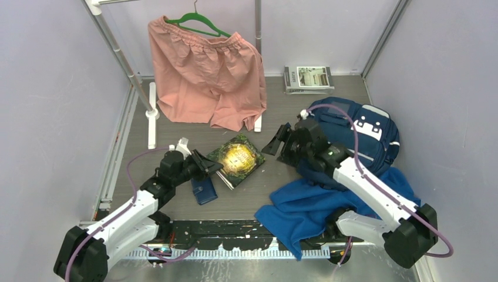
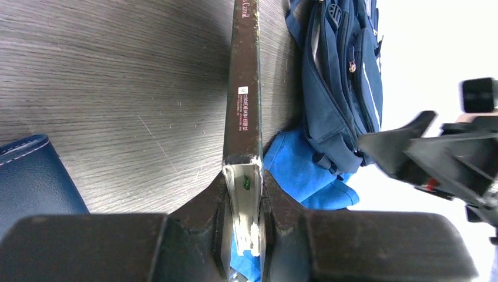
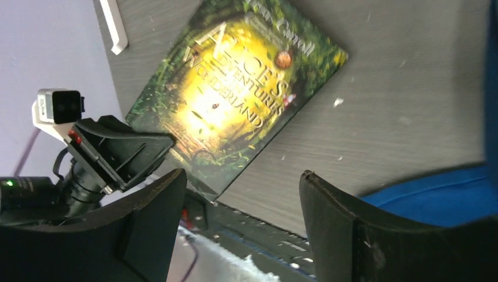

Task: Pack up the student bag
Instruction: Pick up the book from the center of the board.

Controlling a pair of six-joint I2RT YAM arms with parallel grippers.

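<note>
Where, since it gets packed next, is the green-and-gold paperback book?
Top view: the green-and-gold paperback book is held up above mid-table, between the small navy wallet and the royal-blue cloth, its left corner pinched in the left gripper.

Bright, even light; soft foreground blur

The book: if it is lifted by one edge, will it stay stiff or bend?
Probably fairly stiff: the book looks thin, yet its spine runs straight. Pinched at one end by the left fingers, it may droop or swing when moved. It is flat, so it should not roll.
</note>
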